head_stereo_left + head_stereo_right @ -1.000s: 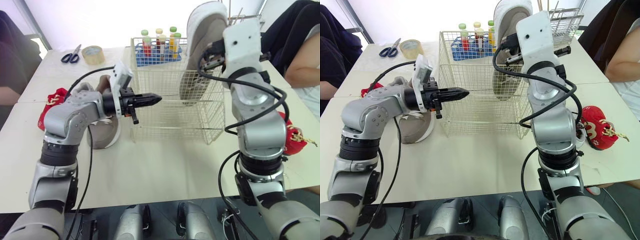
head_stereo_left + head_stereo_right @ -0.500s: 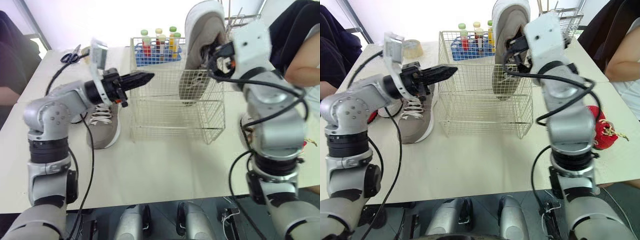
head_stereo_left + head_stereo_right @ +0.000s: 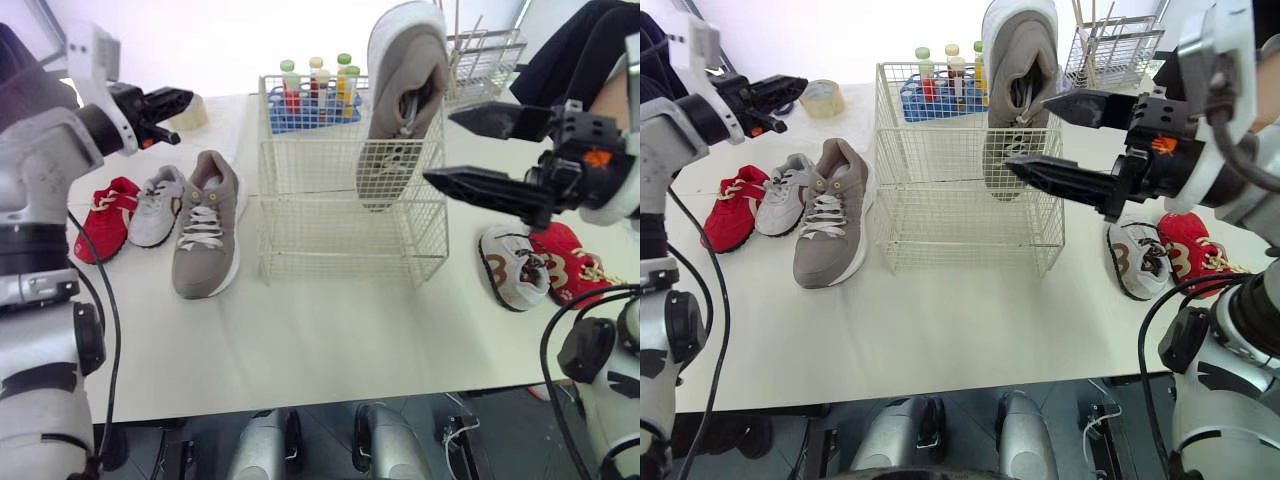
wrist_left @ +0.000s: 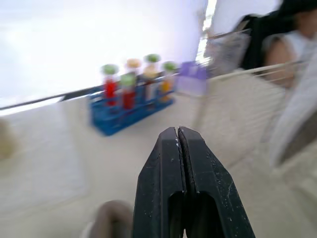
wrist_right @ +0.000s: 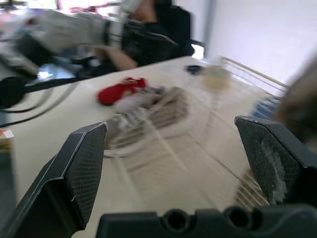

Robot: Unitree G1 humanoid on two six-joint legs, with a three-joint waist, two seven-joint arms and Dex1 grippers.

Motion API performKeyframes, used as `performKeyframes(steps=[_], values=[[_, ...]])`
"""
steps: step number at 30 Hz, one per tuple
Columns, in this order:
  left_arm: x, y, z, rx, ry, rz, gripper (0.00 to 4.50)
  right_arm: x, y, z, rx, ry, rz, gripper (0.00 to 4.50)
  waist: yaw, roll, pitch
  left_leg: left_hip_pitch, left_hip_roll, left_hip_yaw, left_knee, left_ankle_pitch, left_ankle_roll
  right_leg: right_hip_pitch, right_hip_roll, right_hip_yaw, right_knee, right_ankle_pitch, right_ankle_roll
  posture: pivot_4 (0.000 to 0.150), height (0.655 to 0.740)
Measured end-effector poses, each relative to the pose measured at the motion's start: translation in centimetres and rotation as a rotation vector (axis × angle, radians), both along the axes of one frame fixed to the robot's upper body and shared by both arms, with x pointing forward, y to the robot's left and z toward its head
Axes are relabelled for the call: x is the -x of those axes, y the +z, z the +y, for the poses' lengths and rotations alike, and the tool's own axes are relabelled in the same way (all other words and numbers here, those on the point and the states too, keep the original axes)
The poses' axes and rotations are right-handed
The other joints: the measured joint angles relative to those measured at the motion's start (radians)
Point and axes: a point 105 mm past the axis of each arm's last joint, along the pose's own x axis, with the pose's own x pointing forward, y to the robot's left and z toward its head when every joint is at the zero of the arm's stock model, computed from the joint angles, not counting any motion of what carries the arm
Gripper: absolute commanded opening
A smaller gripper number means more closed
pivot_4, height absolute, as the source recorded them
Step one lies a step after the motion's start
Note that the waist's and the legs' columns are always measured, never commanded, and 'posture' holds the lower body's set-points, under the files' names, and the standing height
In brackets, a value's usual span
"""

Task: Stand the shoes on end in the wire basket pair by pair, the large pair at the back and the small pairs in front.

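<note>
Now the right gripper (image 3: 442, 147), spread wide, has released the big shoe (image 3: 400, 60) upright in the basket (image 3: 330, 240); its mate (image 3: 205, 225) on the table (image 3: 320, 330) probably awaits the pressed-together left gripper (image 3: 180, 98).

A large shoe (image 3: 405, 90) stood on end at the right end of the wire basket (image 3: 320, 240) in the middle of the table (image 3: 330, 340), its mate (image 3: 207, 235) lying just left of the basket. Two small shoes (image 3: 155, 205) lay side by side farther left, near the table's left edge. Two further small shoes (image 3: 512, 265) lay right of the basket. A tube rack (image 3: 310, 105) sat directly behind the basket, and a tape roll (image 3: 822, 98) lay toward the back left corner.
</note>
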Motion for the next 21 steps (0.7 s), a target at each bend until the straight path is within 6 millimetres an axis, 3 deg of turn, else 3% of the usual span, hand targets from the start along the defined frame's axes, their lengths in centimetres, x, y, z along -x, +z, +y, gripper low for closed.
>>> performKeyframes(steps=[3,6,11,17,21], values=[[-1.5,-3.0,2.1,-0.066,0.116,0.121,0.00,-0.5,0.4,0.1,0.004,0.018,-0.010,4.46,0.000,-0.001,0.000,0.000,0.000,0.001,0.000,0.000,0.000,0.000,-0.001,0.000,0.000,0.000,0.000,0.150,0.7400],[-2.0,-5.0,2.6,-0.112,0.130,0.215,0.00,-1.0,0.4,0.7,0.009,0.038,-0.023,4.46,0.001,-0.003,0.002,-0.002,0.000,0.001,0.000,0.000,0.000,-0.002,-0.001,0.000,0.000,0.000,0.000,0.150,0.7400],[-2.7,-5.6,1.4,-0.088,0.070,0.282,0.00,-1.5,0.0,1.4,0.015,0.047,-0.040,4.46,0.004,-0.006,0.001,-0.005,0.000,0.002,0.000,0.000,0.000,-0.005,-0.001,0.000,0.001,0.000,0.000,0.150,0.7400],[-3.3,-8.7,-0.4,-0.081,0.021,0.388,0.00,-1.8,-0.4,1.6,0.007,0.039,-0.051,4.46,0.000,-0.008,0.002,-0.005,0.000,0.003,0.000,0.000,0.000,-0.005,0.000,0.000,0.001,0.000,0.001,0.150,0.7400],[-3.7,-9.3,-0.6,-0.126,0.034,0.394,0.00,-1.8,-0.3,1.7,-0.006,0.036,-0.056,4.46,-0.001,-0.008,0.002,-0.005,0.000,0.003,0.000,0.000,0.000,-0.005,-0.001,0.000,0.001,0.000,0.001,0.150,0.7400]])
